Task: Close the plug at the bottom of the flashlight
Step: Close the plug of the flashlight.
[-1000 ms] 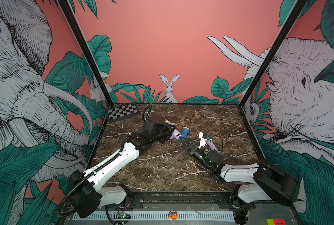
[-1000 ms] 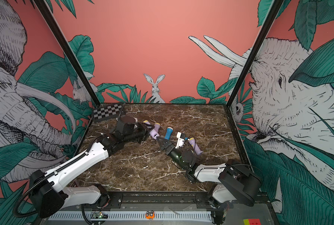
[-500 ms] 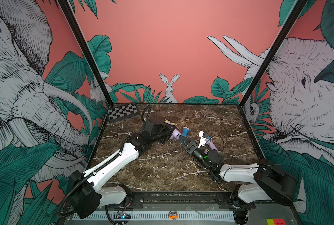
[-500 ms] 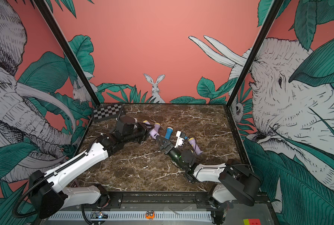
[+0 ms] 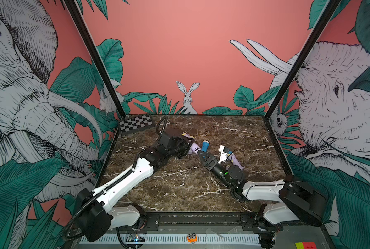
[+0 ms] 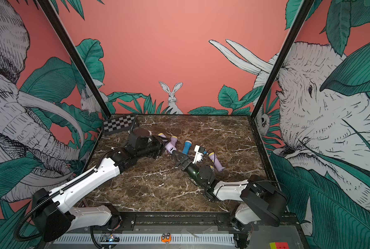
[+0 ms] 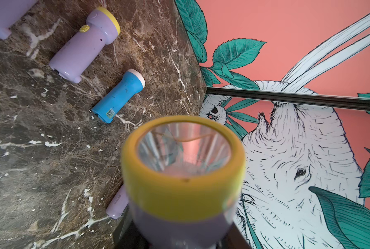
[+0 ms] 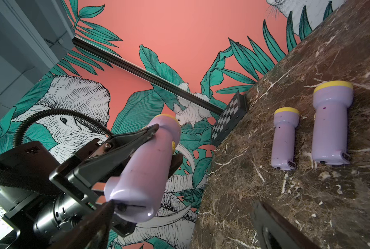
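We find the left gripper (image 8: 165,144) clamped shut across the smooth lilac plastic barrel of the flashlight (image 8: 141,172), with the yellow rim beyond its fingertips. Two flat metal prongs of the plug (image 8: 98,189) stick out from the rounded base. The right gripper (image 8: 184,204) gapes wide and holds nothing, one dark finger (image 8: 93,224) at that base, beside veined brown marble (image 8: 287,194).

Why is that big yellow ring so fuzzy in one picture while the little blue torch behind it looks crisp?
In the left wrist view the held flashlight sits very close to the camera, too near to focus, so its yellow rim blurs; the blue flashlight on the table is sharp. In both top views the frame posts splay outward, a wide-angle effect.
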You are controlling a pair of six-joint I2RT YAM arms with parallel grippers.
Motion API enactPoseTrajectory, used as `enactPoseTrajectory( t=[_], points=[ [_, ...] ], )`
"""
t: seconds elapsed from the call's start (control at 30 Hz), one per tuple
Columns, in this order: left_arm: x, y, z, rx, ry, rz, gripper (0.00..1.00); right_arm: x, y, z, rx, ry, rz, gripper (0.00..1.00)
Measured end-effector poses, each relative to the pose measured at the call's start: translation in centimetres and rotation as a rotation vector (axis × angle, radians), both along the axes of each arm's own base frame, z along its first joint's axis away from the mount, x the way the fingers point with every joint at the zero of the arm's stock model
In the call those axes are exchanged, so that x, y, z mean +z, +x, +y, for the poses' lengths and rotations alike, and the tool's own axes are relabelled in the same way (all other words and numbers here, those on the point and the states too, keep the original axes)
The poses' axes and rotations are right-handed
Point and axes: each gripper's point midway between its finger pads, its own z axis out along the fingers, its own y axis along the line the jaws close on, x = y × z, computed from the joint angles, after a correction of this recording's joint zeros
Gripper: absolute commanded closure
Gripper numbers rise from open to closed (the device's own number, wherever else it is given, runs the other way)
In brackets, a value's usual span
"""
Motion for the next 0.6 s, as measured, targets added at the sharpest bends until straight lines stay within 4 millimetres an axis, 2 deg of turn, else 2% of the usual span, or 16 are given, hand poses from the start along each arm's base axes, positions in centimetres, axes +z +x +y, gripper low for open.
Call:
enactPoseTrajectory(
  t=[0.6],
  points=[
    [-0.17, 0.39, 0.34, 0.014, 0.003, -0.007, 1.0, -0.42, 0.95, -0.08, 0.007, -0.01, 0.072, 0.01]
  ],
)
